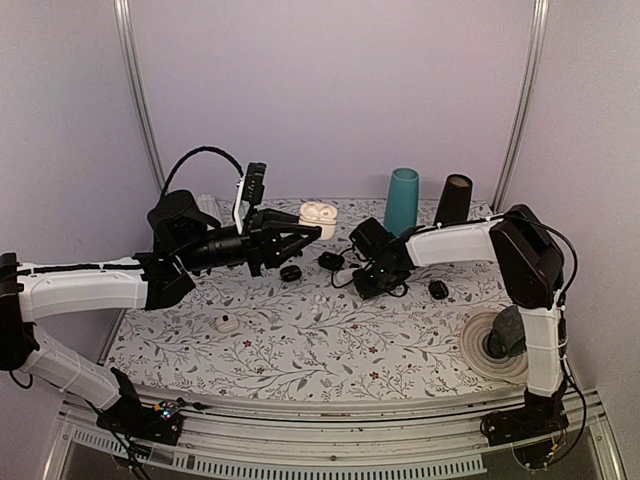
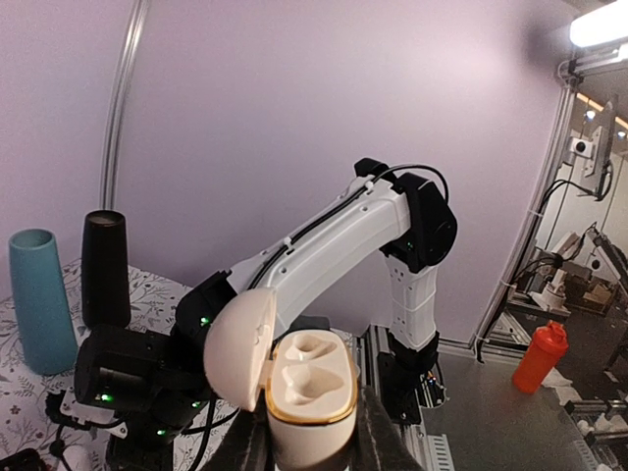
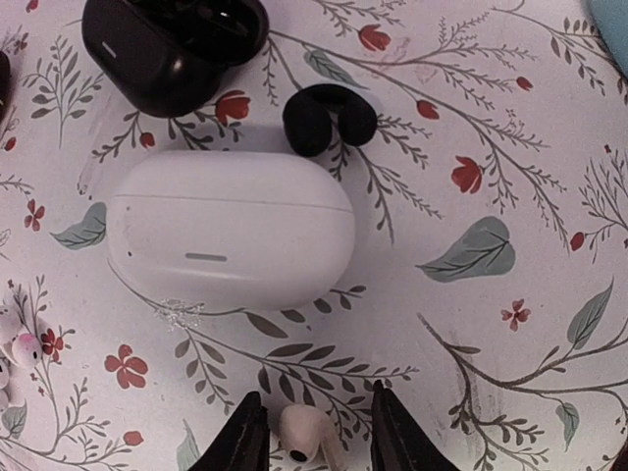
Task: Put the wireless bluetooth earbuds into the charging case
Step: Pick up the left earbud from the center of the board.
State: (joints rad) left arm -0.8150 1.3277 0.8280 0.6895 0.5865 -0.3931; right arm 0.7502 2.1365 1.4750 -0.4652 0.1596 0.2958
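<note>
the left end effector (image 1: 310,226) pinches the charging case (image 2: 309,392) by its lower body and holds it raised above the desk (image 1: 300,345), lid flipped open, both wells empty. the right end effector (image 3: 314,417) hangs low over the desk, fingers slightly spread either side of one white earbud (image 3: 302,440), near a closed white case (image 3: 231,240) and a black case (image 3: 167,39).

I am looking into a robotics lab: plain booth walls (image 1: 330,90) on metal posts (image 1: 138,100), a flowered counter (image 1: 300,350), a workbench (image 2: 491,412) with an orange bottle (image 2: 541,355) beyond.
</note>
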